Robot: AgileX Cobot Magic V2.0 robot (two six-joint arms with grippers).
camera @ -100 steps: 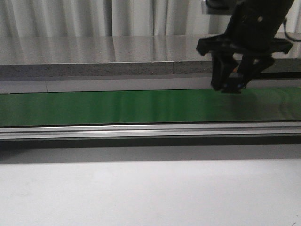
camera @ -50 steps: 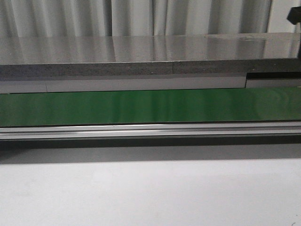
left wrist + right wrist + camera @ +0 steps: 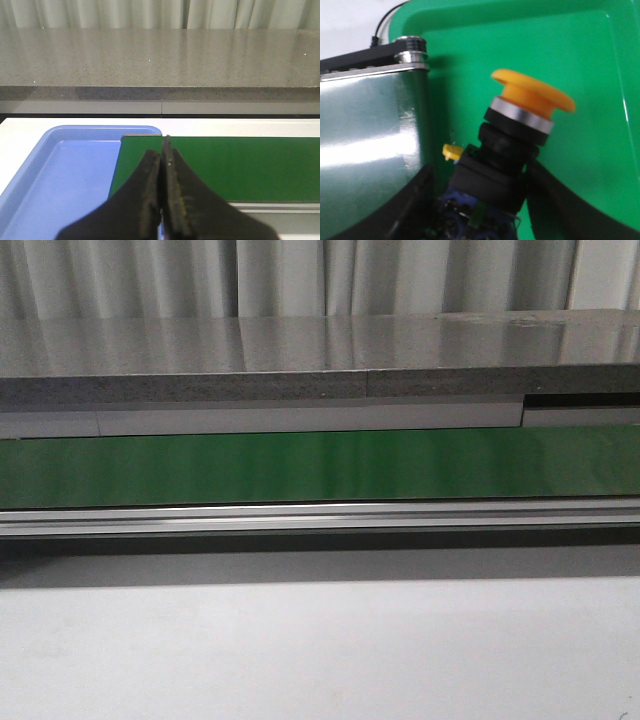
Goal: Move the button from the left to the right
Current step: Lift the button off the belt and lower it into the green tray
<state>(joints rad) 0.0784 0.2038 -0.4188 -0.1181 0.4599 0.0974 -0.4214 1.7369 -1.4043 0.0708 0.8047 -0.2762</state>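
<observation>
Right tool [image 3: 485, 210] gone, gripping button [image 3: 520, 125].

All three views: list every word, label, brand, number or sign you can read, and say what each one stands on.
None: no readable text in any view.
The button held in the right gripper over the green tray shows no lettering on its orange cap or black body.
The blue tray, green belt and shut left gripper are plain too.
</observation>
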